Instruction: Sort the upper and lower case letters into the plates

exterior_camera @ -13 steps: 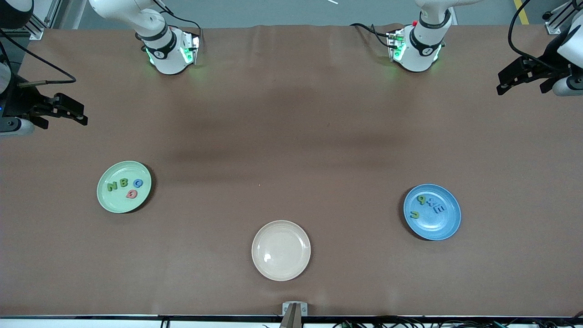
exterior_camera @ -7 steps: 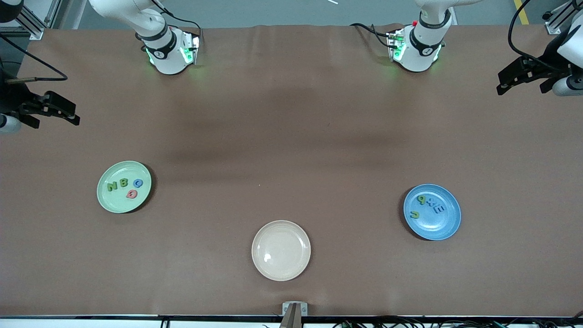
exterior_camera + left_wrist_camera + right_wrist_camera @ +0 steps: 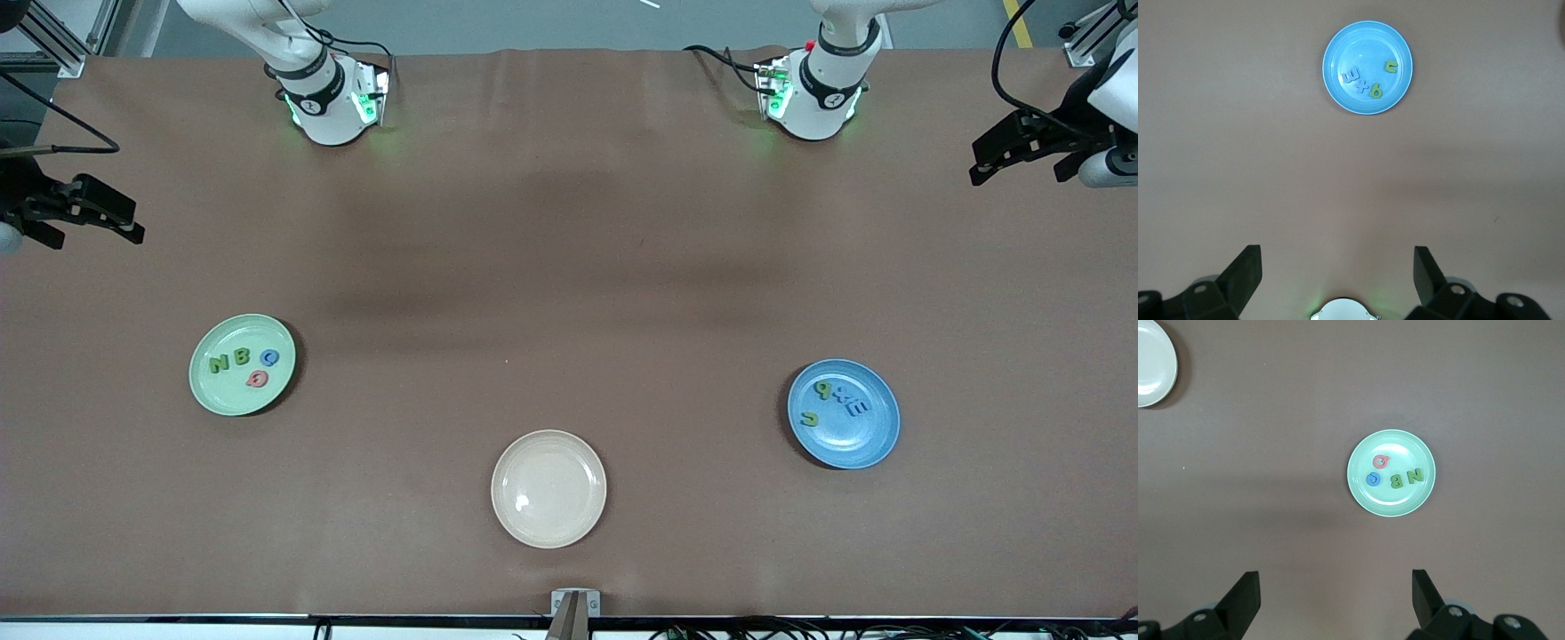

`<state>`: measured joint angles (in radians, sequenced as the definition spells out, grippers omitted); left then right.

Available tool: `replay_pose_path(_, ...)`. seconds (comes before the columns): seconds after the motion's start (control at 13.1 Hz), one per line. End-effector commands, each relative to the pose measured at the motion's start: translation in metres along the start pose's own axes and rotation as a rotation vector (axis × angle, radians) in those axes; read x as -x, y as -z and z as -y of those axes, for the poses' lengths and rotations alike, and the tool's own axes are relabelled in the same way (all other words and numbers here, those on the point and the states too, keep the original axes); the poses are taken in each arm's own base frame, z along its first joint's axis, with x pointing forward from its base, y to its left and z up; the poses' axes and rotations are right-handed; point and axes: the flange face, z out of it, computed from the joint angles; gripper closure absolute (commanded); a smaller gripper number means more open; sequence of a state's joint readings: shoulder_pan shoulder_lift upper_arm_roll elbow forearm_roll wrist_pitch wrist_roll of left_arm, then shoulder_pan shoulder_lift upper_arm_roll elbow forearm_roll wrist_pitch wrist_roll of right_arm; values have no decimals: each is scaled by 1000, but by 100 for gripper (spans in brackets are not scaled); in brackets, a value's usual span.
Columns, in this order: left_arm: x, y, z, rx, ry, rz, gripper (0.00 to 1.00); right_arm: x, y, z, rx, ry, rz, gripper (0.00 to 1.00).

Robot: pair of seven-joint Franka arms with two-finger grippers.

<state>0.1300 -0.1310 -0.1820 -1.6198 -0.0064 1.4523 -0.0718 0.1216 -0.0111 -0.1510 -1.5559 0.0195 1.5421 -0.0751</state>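
A brown matte surface (image 3: 569,267) fills the front view. On it lies a pale mint green round shallow plate (image 3: 222,391) toward the right arm's end, holding green, blue and red foam letters. A medium blue round shallow plate (image 3: 858,440) lies toward the left arm's end, with green and blue letters. A cream-beige round plate (image 3: 548,488) sits between them, nearer the camera. The right gripper (image 3: 93,218) hangs over the surface's edge at its arm's end, the left gripper (image 3: 1018,151) likewise at the other; both are spread and hold nothing.

In the left wrist view, the left gripper (image 3: 1338,273) stands wide apart, well short of the blue plate (image 3: 1338,50).

In the right wrist view, the right gripper (image 3: 1336,597) is equally spread, with the green plate (image 3: 1391,503) flat on the surface.
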Motion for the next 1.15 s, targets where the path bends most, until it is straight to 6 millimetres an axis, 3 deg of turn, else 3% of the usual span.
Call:
replay_pose_path(0.0,3,6,1,21,-13,-14,0,-2,6,-1,5,-15,-9,0)
replay_pose_path(1.07,-5,16,2,22,-10,-40,0,-2,10,1,5,-13,-18,0)
